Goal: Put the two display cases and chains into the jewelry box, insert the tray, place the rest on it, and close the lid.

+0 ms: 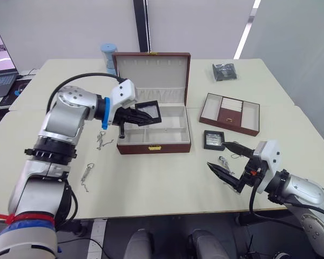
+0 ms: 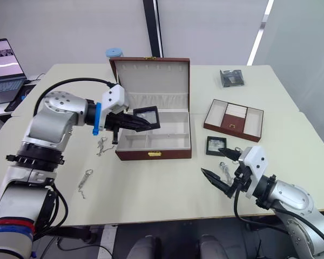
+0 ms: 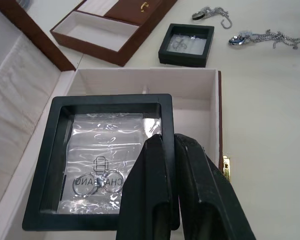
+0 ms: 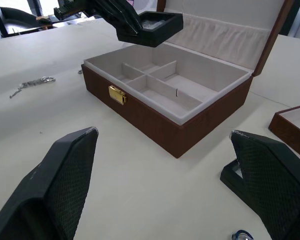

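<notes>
Black fingers of the left gripper are pinching together on the rim of one display case, holding it in the air over the open jewelry box, above the cream-lined compartments on its left half. In the left wrist view the case's clear window is showing a plastic bag with small rings inside.

The right gripper is hovering low over the table in front of the box and to its right, its two fingers spread wide apart and holding nothing. Just beyond it the second display case is lying flat on the table, close to the box's right wall, with a small chain resting beside it, between the gripper's fingers as seen from the head.

The lid is standing upright at the back of the box, its gathered pocket facing forward. The tray is sitting on the table to the right of the box, apart from it. Two more chains are lying left of the box: one near its front left corner, another closer to the table's near edge.
</notes>
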Controlling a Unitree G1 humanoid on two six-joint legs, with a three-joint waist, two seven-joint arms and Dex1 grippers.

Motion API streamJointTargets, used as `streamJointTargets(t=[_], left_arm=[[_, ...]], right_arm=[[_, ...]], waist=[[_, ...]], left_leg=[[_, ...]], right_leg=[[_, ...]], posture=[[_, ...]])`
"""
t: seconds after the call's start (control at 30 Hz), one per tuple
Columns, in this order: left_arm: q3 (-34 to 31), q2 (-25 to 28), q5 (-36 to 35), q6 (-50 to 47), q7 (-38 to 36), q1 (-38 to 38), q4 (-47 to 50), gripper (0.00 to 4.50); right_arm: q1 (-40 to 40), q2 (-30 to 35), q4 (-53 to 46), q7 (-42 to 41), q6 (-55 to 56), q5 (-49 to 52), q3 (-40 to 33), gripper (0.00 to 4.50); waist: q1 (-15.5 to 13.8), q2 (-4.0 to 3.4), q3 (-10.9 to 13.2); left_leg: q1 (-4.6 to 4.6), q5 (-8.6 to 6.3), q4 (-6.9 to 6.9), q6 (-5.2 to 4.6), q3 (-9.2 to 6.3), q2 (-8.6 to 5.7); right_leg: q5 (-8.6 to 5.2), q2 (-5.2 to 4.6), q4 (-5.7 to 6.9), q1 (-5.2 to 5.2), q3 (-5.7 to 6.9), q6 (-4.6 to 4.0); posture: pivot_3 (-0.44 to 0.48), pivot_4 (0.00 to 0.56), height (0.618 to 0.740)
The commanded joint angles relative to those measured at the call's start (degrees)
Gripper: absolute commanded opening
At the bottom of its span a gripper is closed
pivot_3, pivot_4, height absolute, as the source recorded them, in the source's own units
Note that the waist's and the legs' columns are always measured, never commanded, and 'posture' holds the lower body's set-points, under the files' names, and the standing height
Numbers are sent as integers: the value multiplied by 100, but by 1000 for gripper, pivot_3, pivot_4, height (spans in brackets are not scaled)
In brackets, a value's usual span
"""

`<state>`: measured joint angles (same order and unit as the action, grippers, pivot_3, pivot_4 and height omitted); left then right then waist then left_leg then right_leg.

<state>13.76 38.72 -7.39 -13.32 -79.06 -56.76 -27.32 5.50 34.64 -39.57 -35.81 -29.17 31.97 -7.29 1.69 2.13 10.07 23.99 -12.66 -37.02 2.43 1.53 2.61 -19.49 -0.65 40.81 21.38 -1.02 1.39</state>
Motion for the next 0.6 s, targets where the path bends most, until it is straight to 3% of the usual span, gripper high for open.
streamJointTargets(t=[0.03, 0.33, 0.6], left_arm=[[123, -283, 323, 824, -30, -444, -829, 8], [242, -1058, 983, 2328, 81, -1213, -3043, 8], [173, -1412, 1508, 2943, 750, -1528, -4085, 8]], right_arm=[[168, -58, -407, 224, 90, -58, -139, 4500], [712, -239, -969, 760, 25, -254, -116, 4500], [875, -301, -1232, 1062, -63, -300, -75, 4500]], waist=[[-1, 0, 0], [3, 2, 1], [-7, 3, 2]], left_leg=[[0, 0, 0, 0, 0, 0], [5, 0, -1, 0, 1, -3], [7, 0, -1, 0, -1, 0]], right_leg=[[0, 2, 0, 0, 1, 0], [0, 5, -4, 2, 4, 0], [0, 11, -4, 3, 5, 0]], posture=[[0, 150, 740], [0, 150, 740], [0, 150, 740]])
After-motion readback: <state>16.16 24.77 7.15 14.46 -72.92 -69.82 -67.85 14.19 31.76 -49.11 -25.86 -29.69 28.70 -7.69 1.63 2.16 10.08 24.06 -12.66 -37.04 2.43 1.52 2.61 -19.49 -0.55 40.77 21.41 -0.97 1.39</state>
